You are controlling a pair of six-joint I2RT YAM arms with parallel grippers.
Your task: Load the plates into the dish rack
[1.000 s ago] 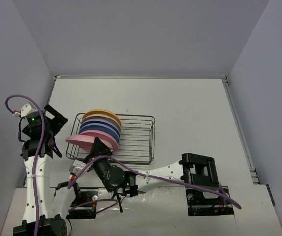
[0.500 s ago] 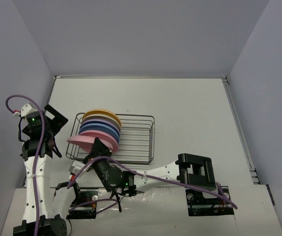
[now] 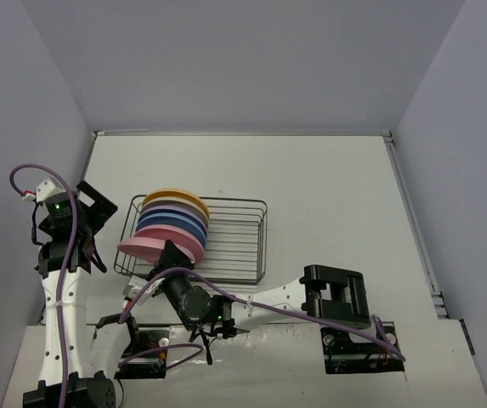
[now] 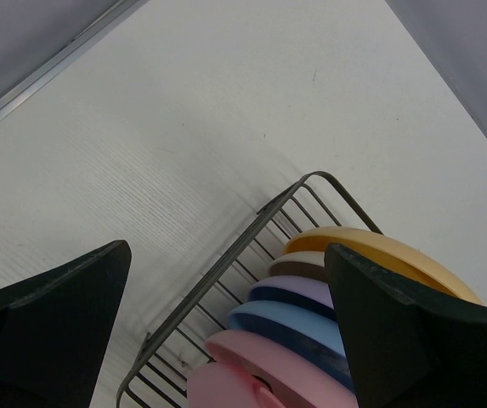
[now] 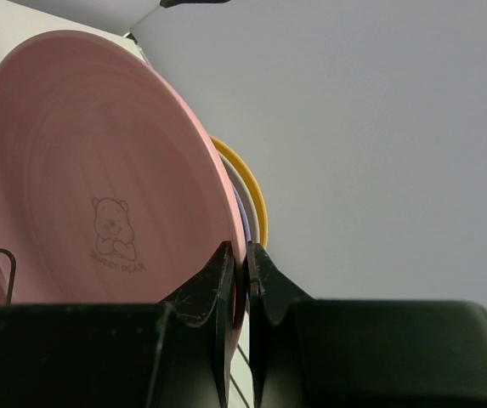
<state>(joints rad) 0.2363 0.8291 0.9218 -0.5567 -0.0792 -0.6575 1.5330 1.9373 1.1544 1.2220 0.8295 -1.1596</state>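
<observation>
The dark wire dish rack (image 3: 239,242) holds a row of upright plates at its left end: yellow-orange (image 3: 175,196), cream, purple, blue (image 3: 172,224) and pink. My right gripper (image 3: 172,256) is shut on the rim of a second pink plate (image 3: 146,247), tilted at the rack's near left corner. The right wrist view shows that pink plate (image 5: 99,187), printed with a bear, pinched at my right gripper (image 5: 239,265). My left gripper (image 3: 99,214) hangs open left of the rack, holding nothing. In its wrist view the left gripper (image 4: 226,253) looks down on the rack rim (image 4: 226,272) and the plates (image 4: 285,327).
The right half of the rack shows bare wire. Grey walls close in the table on the left, back and right. The right arm's elbow block (image 3: 336,293) and purple cables (image 3: 268,308) lie along the near edge.
The right arm has edged slightly left at the elbow, and the held pink plate has shifted a little toward the row. The left arm has not moved.
</observation>
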